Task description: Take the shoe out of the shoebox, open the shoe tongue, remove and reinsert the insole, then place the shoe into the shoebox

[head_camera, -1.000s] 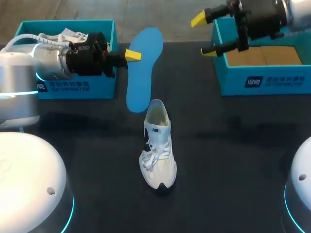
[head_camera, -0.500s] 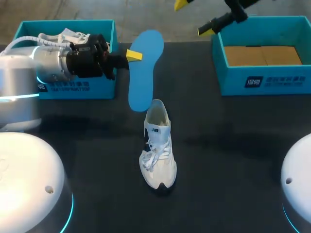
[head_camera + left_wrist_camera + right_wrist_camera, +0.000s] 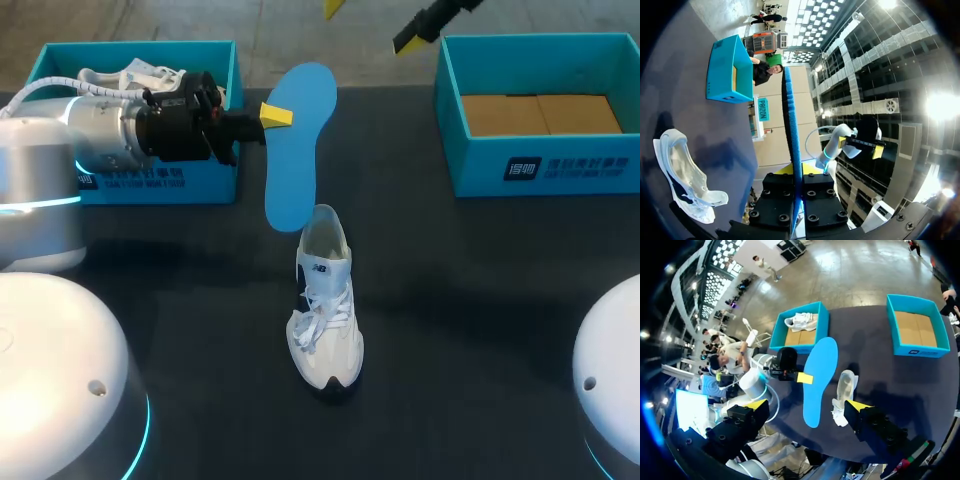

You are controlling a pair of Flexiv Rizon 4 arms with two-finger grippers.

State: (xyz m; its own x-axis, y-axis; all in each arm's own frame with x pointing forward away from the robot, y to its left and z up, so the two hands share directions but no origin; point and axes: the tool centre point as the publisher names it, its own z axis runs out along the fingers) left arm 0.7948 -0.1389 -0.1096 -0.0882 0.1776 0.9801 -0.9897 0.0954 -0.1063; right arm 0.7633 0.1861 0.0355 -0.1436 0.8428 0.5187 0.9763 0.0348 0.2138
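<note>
Shoe count: two, both white. One shoe [image 3: 325,310] stands upright mid-table [image 3: 480,300], toe toward the robot, heel opening facing away.
Insole: just one, blue [image 3: 295,140]. Its near end sits right behind the shoe's heel, a bit to the left. Can't tell if they touch. The rest stretches away from the shoe.
Left gripper [image 3: 270,113]: behind and left of the shoe, clamped on the insole's left edge, toward its far end.
Boxes: two, both teal. The left box [image 3: 160,180] is behind and well left of the shoe, with the second shoe [image 3: 130,75] inside. The right box [image 3: 540,165] is behind and well right of it, showing only its brown cardboard floor.
Right gripper [image 3: 370,25]: farthest back, past the shoe and slightly right, fingers spread wide with nothing between them.
</note>
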